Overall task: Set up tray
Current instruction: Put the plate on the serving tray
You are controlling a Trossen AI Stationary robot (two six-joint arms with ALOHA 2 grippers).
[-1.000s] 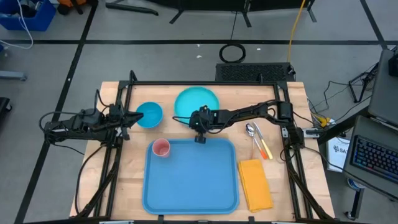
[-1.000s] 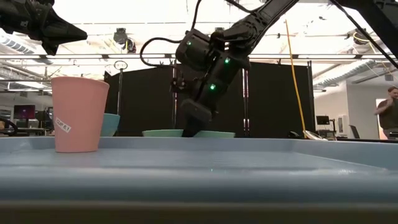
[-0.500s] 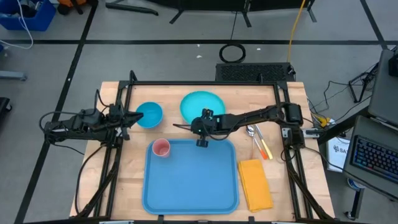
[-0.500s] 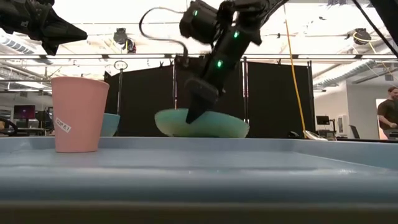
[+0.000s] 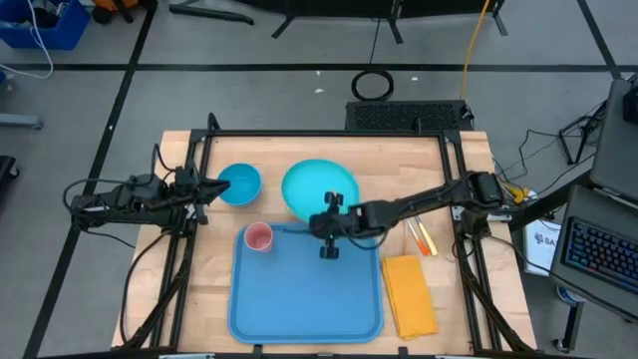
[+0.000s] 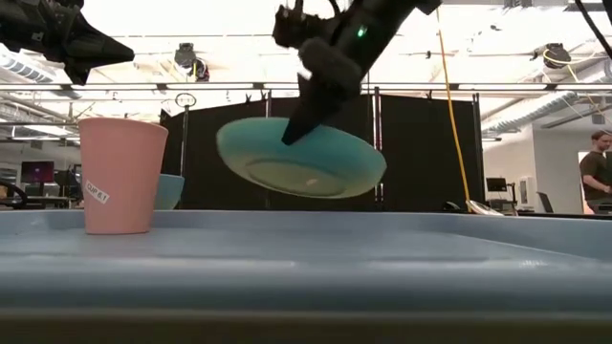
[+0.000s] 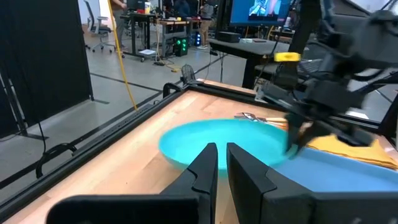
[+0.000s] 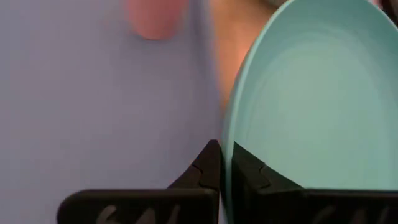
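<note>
The medium-blue tray [image 5: 307,289] lies on the table's near half, with a pink cup [image 5: 259,237] standing in its far left corner. My right gripper [image 5: 329,221] is over the tray's far rim, shut on the round cyan plate [image 5: 319,187]. In the low view the plate [image 6: 301,164] hangs in the air above the tray [image 6: 306,258], tilted. The small blue bowl [image 5: 239,183] sits on the table left of the plate. My left gripper [image 5: 206,186] hovers beside the bowl, shut and holding nothing. My right gripper pinches the plate's rim on its near side [image 8: 226,144] between the two fingers, one finger [image 8: 208,163] on the underside and the other on the hollow side. The fingers [image 6: 298,122] slant down onto it from above. The plate is lifted clear and tilted, its underside showing in the low view.
A spoon and other cutlery [image 5: 417,231] lie on the wood right of the tray, with a folded yellow napkin [image 5: 410,295] nearer the near edge. A black frame [image 5: 329,134] runs round the table. The tray's middle and near part show bare blue.
My right gripper has risen and moved toward the table's near edge, staying shut on the plate. The plate has come off the table, tilted, and been carried from the far side toward the tray's far rim.
</note>
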